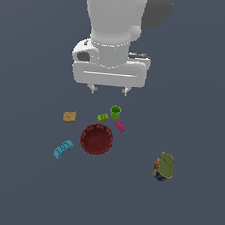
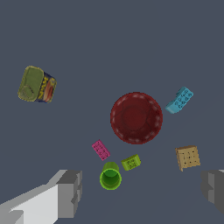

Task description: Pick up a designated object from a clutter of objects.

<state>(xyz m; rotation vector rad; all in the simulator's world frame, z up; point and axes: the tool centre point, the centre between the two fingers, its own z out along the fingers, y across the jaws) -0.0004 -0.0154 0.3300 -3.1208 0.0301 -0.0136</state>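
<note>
The cyan-blue studded brick [image 1: 63, 149] lies on the dark floor at the exterior view's left, just beside the dark red ribbed bowl [image 1: 96, 139]. It also shows in the wrist view [image 2: 180, 100], next to the bowl [image 2: 136, 117]. My gripper [image 1: 108, 90] hangs high above the clutter, over the green cup [image 1: 115, 112], open and empty. Its grey fingers [image 2: 70, 192] frame the wrist view, wide apart. The gripper is well away from the cyan brick.
A lime-green brick [image 1: 103, 117], a magenta brick [image 1: 120, 126] and a tan block [image 1: 70, 116] lie around the bowl. An olive-green canister [image 1: 164, 166] lies apart at the exterior view's right. In the wrist view the cup [image 2: 110, 176] sits between the fingers.
</note>
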